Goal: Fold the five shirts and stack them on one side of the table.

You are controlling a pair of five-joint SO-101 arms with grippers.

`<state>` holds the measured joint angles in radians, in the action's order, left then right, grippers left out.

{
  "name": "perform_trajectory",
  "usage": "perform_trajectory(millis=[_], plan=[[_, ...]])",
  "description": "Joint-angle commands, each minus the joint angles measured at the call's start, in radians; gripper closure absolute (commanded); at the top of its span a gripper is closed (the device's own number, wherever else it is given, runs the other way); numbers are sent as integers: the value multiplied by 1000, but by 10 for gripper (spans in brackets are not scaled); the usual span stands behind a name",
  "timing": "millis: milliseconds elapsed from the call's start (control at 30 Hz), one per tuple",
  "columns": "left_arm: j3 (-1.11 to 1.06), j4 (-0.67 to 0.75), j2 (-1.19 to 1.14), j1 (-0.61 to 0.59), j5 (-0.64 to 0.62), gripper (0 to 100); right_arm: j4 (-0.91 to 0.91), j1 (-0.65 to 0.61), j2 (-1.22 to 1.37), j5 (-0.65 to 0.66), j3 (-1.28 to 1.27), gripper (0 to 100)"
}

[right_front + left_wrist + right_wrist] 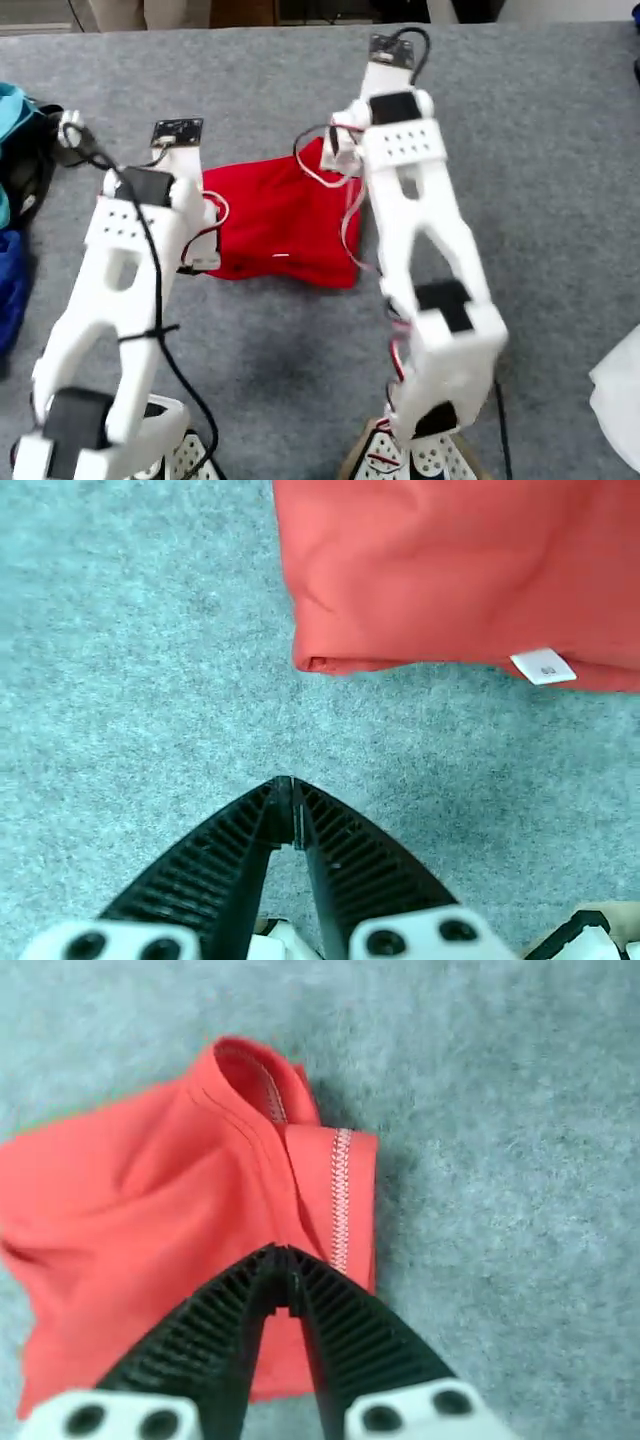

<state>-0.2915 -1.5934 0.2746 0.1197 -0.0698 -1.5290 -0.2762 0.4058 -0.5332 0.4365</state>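
One red shirt (280, 225), left pincer (291, 798) closed, right pincer (288, 1263) closed

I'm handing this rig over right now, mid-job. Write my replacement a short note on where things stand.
Left gripper: shut, empty, above bare table beside the red shirt's corner.
Right gripper: shut, tips over the red shirt by a stitched hem; unclear whether it pinches cloth.
Red shirt: bunched into a rough fold mid-table, between the arms.
Teal, black and blue clothes heaped at the left edge; white cloth at the right edge.
Done: no stack yet. Left: finish the red shirt, fold the others, stack them.
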Motion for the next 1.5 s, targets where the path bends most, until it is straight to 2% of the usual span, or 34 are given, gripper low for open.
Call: perform_trajectory(millis=[0,200,367,633,733,933,1167,1467], plan=[[87,-8,-71,14,-9,981,-157,-5,186,64,358,993],[141,91,-162,12,-15,981,-203,-12,490,118,757,993],[135,184,-170,9,-15,981,-256,-84,624,114,974,993],[52,301,-174,-58,-11,981,-233,-119,679,112,990,993],[-26,388,-200,-38,-17,981,-215,-113,743,115,990,993],[-147,474,-311,31,-66,981,-176,-76,849,118,1000,993],[-153,468,-493,25,-23,981,-87,-7,888,120,998,993],[-117,440,-510,-2,-23,981,8,90,883,155,1000,993]])
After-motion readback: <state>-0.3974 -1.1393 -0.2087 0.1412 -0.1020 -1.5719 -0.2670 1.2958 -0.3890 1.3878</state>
